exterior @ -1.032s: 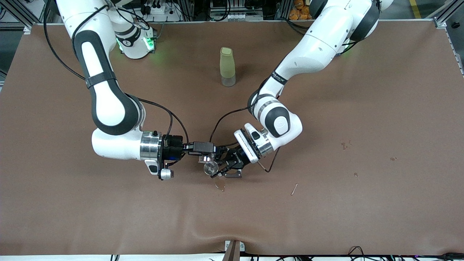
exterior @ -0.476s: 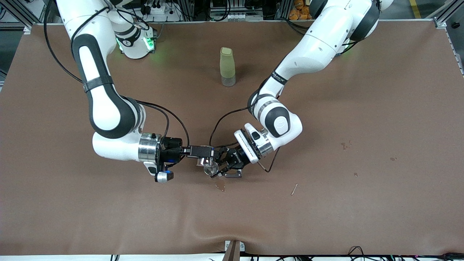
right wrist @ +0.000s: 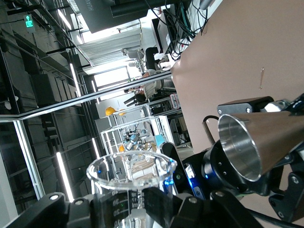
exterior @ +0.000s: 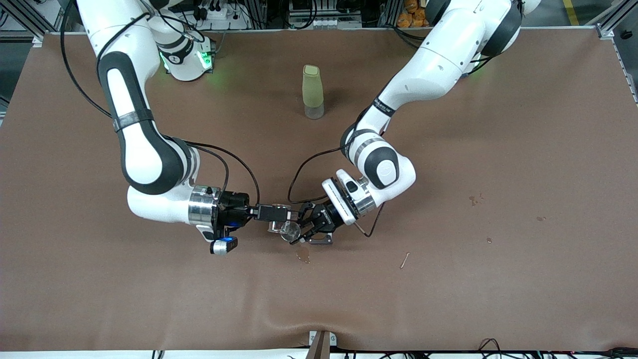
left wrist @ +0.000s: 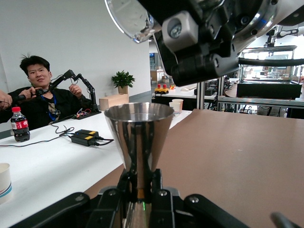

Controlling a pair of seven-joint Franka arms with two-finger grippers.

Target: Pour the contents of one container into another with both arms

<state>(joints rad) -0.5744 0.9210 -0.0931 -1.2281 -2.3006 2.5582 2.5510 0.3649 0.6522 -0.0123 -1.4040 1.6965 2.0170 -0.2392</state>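
My left gripper (exterior: 305,230) (left wrist: 138,184) is shut on the stem of a steel cone-shaped cup (exterior: 290,231) (left wrist: 138,126), which stands upright with its mouth up, well above the table's middle. My right gripper (exterior: 275,218) (right wrist: 135,202) is shut on a clear graduated beaker (exterior: 274,226) (right wrist: 130,176). The beaker is tipped on its side, with its rim (left wrist: 132,20) over the steel cup's (right wrist: 247,142) mouth. No liquid shows in either vessel.
A tall olive-green bottle (exterior: 312,92) stands upright farther from the front camera, between the two bases. A wet spot (exterior: 302,257) lies just nearer than the cup. A small stick (exterior: 404,260) and several stains (exterior: 473,200) lie toward the left arm's end.
My right wrist has rolled and shifted slightly toward the front camera, which tips the beaker further over the steel cup. The left arm has not moved.
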